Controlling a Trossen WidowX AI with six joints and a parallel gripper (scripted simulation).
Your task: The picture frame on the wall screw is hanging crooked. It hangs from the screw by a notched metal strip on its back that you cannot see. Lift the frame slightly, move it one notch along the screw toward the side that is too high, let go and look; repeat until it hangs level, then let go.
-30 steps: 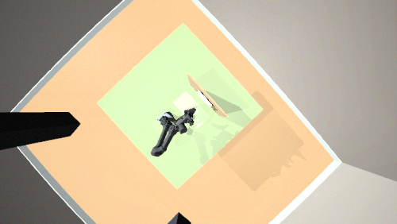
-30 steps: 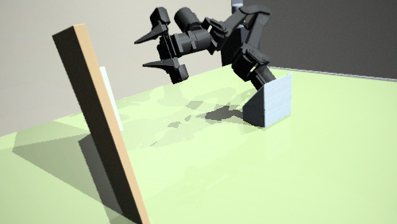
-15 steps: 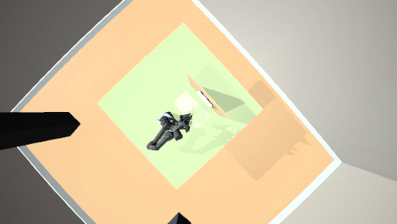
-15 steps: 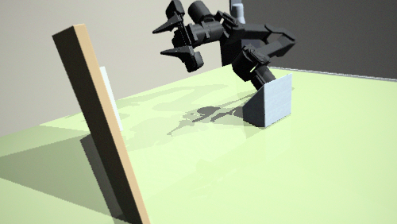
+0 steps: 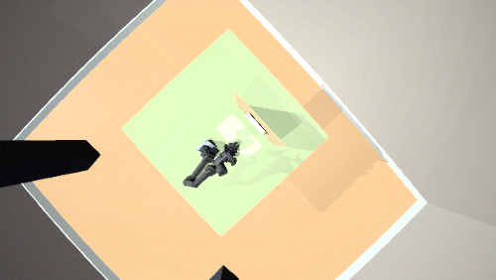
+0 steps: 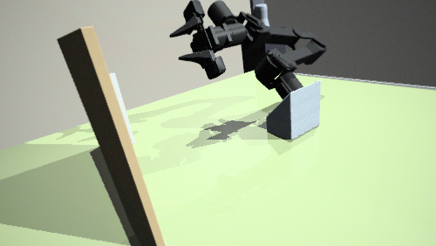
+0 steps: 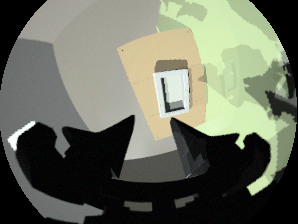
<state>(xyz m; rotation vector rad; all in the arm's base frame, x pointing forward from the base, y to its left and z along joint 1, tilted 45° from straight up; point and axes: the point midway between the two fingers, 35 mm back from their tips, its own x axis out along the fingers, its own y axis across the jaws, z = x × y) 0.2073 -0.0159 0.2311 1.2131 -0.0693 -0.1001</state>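
The white picture frame [image 5: 256, 123] [image 6: 122, 109] [image 7: 183, 90] hangs on the tan wall panel [image 6: 137, 179] [image 7: 140, 65]. The wrist view is rolled, with the panel's upper edge at its left. There the frame looks turned a few degrees clockwise against the panel: its end at the bottom of that view seems the higher one. The tilt cannot be judged in the top and exterior views. The screw and the notched strip are hidden. My gripper [image 5: 238, 145] [image 6: 174, 47] [image 7: 153, 118] is open and empty, back from the panel, fingers one above the other, touching nothing.
The panel stands leaning on the green table top [image 5: 174, 119] [image 6: 349, 183]. A pale wedge-shaped block [image 6: 305, 111] is at the arm's base. A black bar [image 5: 45, 159] juts in from the left in the top view. Shadows lie on the table around the panel.
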